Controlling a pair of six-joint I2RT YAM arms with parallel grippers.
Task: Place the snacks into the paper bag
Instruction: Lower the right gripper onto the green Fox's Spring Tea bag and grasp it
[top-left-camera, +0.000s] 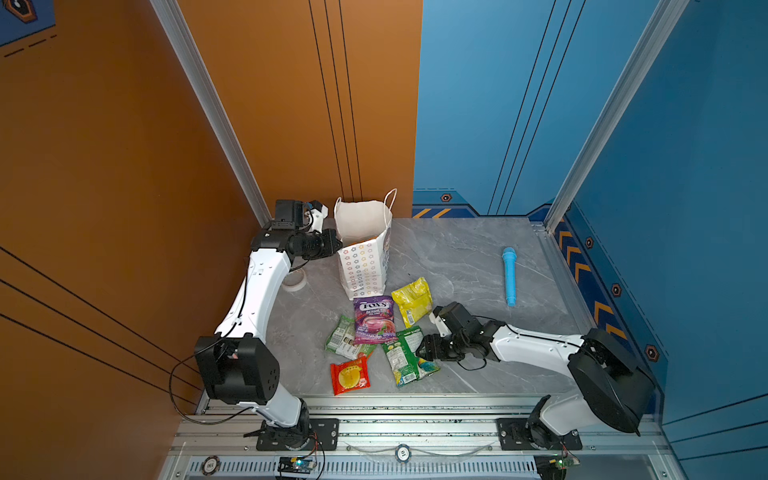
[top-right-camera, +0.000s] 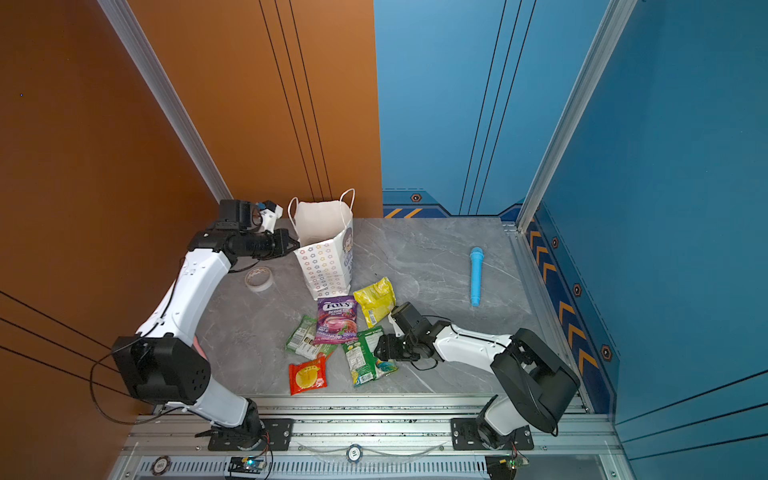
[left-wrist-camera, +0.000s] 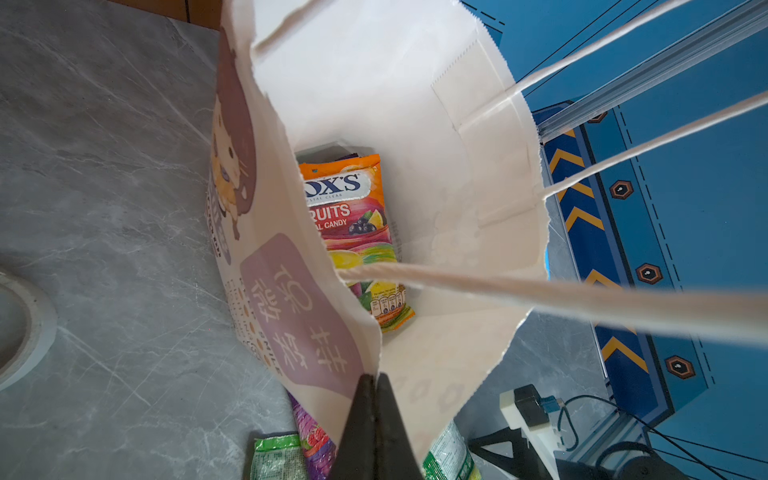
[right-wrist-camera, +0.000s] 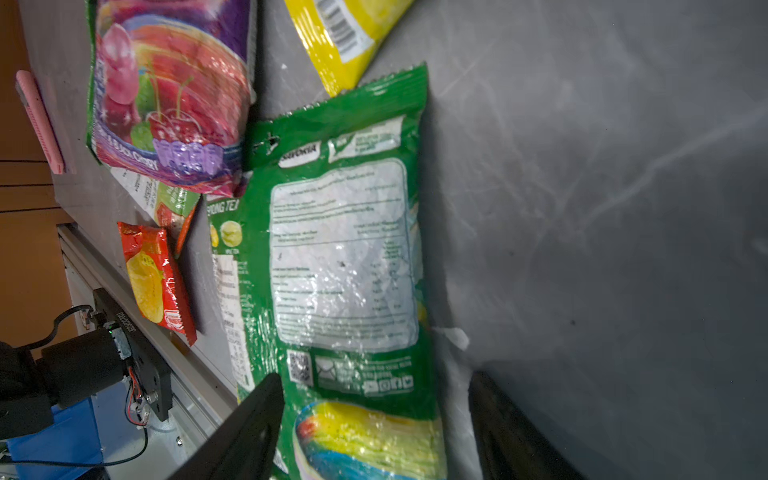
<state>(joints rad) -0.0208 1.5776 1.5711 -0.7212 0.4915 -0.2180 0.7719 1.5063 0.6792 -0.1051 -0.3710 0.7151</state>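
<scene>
The white paper bag (top-left-camera: 365, 257) stands open at the back, and my left gripper (left-wrist-camera: 376, 382) is shut on its rim at a corner. An orange FOX'S packet (left-wrist-camera: 353, 232) lies inside. On the table in front lie more snacks: a purple FOX'S packet (top-left-camera: 373, 319), a yellow pouch (top-left-camera: 412, 301), a green pouch (top-left-camera: 343, 336) and a red pouch (top-left-camera: 350, 375). My right gripper (right-wrist-camera: 376, 376) is open and low over a large green packet (right-wrist-camera: 345, 249), one finger on each side of its end. Whether the fingers touch it I cannot tell.
A blue microphone-shaped stick (top-left-camera: 509, 276) lies at the right of the table. A roll of clear tape (top-right-camera: 258, 278) sits left of the bag, below the left arm. A metal rail (top-left-camera: 415, 403) runs along the table's front edge, close to the red pouch.
</scene>
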